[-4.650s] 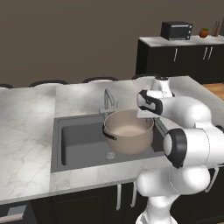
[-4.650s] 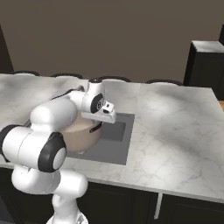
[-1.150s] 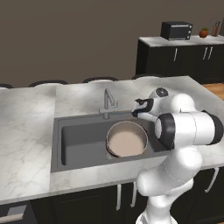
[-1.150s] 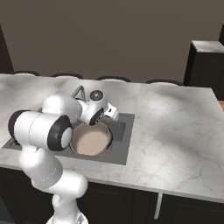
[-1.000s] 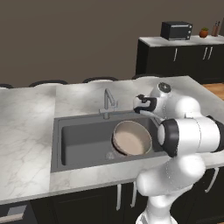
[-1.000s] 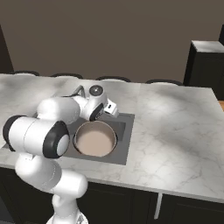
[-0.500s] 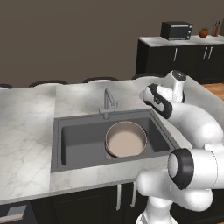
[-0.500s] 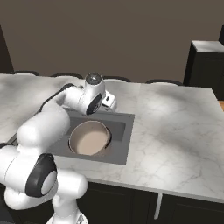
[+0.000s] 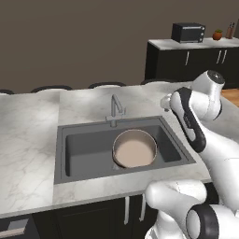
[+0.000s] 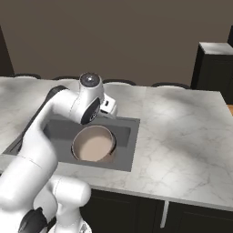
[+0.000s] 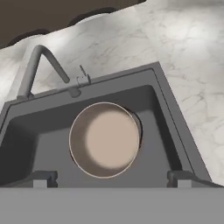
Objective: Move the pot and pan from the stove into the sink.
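From my station, working across the counter from the left, the marble worktop [image 9: 28, 154] lay bare beside the sink [image 9: 79, 154], and the faucet [image 9: 115, 108] stood at the basin's back rim. The pot [image 9: 135, 149] sat flat on the sink floor, toward the right half of the basin, its beige inside facing up and nothing in it that I could see. Half a second earlier it was in the same spot, so it had settled where it was let go. A second before, the arm was bent low over the basin with the hand close above the pot; by now the arm had swung up and to the right, clear of the rim. The gripper [image 11: 109, 178] looked down at the pot at a slant, its two fingertips [image 11: 40, 178] spread as wide as they go with the pot between them in the picture and well below them, nothing pinched.

To my reading, that meant the first half of the job was done: the pot was in the sink and released. The pan and the stove were not before me, so I judged the base would have to drive to the cooktop next. One worry: the pot took up much of the basin, leaving the pan room mainly on the left.
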